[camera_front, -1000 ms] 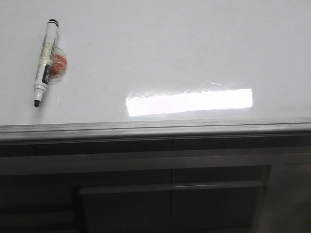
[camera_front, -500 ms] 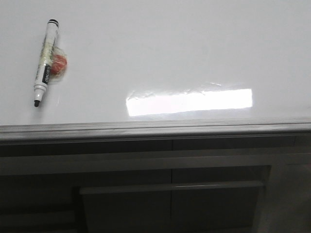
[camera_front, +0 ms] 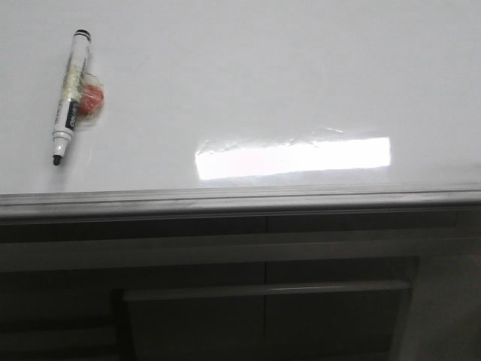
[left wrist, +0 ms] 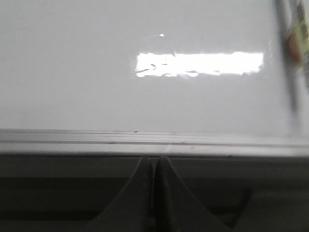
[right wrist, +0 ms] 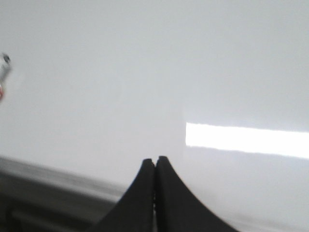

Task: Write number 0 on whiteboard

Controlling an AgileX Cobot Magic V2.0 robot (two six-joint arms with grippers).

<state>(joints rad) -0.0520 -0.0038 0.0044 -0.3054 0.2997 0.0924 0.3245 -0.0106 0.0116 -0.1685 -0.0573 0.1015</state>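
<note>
Front view: marker (camera_front: 71, 95) lies upper left on the blank whiteboard (camera_front: 263, 75), uncapped for pickup (no 0 drawn yet); left fingers (left wrist: 153, 193) and right fingers (right wrist: 155, 193) pressed together, empty

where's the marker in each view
Front: marker lies at upper left on the whiteboard, tip toward the near edge.
Left wrist: blurred marker at the right border.
Right wrist: only its end shows at the left border.
Shared landmark: the bright reflection, also seen at and.
</note>
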